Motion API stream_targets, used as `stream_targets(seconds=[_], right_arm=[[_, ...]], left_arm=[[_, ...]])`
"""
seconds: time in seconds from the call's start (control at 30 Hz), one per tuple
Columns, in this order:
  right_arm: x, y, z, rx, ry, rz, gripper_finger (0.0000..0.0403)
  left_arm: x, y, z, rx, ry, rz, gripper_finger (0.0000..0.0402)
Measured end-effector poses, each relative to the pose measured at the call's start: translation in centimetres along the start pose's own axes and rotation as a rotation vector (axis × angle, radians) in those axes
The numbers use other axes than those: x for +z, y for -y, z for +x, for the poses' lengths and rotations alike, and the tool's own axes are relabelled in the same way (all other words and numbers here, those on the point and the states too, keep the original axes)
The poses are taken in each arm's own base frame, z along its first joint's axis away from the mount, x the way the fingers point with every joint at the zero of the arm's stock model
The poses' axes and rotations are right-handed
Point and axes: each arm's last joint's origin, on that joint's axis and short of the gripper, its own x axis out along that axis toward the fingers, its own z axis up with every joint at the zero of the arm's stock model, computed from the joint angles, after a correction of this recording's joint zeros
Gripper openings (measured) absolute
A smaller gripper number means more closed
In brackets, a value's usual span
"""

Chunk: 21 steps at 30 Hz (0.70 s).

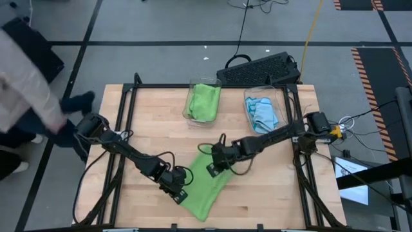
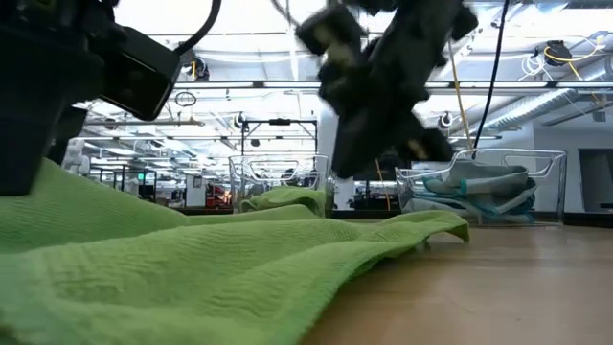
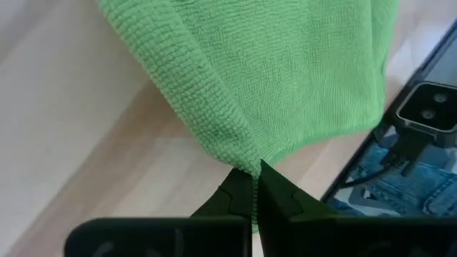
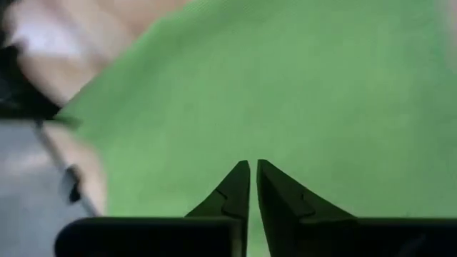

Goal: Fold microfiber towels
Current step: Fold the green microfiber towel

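A lime green microfiber towel (image 1: 209, 187) lies spread on the wooden table (image 1: 270, 187) near its front edge. It fills the foreground of the low view (image 2: 239, 268). My left gripper (image 1: 181, 192) is at the towel's left edge, shut on it (image 3: 253, 175). My right gripper (image 1: 211, 169) hangs just above the towel's far end. Its fingers (image 4: 251, 165) are together with nothing between them. The low view shows it blurred and clear of the cloth (image 2: 383, 96). My left gripper pinches the towel's left edge (image 3: 248, 158) between its two fingertips, where the cloth gathers to a point. The fingers slant down from the table's left. The pinched part is raised a little and creases fan out from it. The rest lies on the table.
At the back of the table, one clear bin holds a green towel (image 1: 204, 102) and another holds light blue towels (image 1: 262, 111). A black case with a handle lies beyond the far edge. A person (image 1: 22, 77) stands at the table's left.
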Motion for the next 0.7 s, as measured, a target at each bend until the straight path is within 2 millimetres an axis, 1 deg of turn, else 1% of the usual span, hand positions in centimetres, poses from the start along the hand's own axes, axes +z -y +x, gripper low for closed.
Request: stream_targets(seconds=[0.1,0.23,0.37,0.47,0.6,0.7], right_arm=[[1.7,1.1,0.7,-0.035,0.014,0.012,0.0031],[3.4,2.6,1.7,-0.059,-0.007,0.010,0.0031],[4.1,3.9,3.2,-0.096,-0.034,-0.011,0.0021],[4.6,4.3,3.9,-0.087,-0.046,-0.017,0.0013],[5.3,4.6,4.2,-0.094,0.003,-0.032,0.0008],[6.4,5.1,4.0,-0.089,0.033,-0.032,0.0008]], left_arm=[[-0.4,0.1,0.1,-0.003,-0.007,-0.009,0.0004],[-0.9,0.2,0.2,-0.007,-0.030,-0.015,0.0007],[-1.5,0.5,0.3,-0.018,-0.040,-0.021,0.0003],[-1.8,0.7,0.3,-0.034,-0.047,-0.035,0.0007],[-2.2,1.1,0.4,-0.065,-0.052,-0.058,0.0004],[-2.6,1.2,0.4,-0.070,-0.042,-0.085,0.0005]])
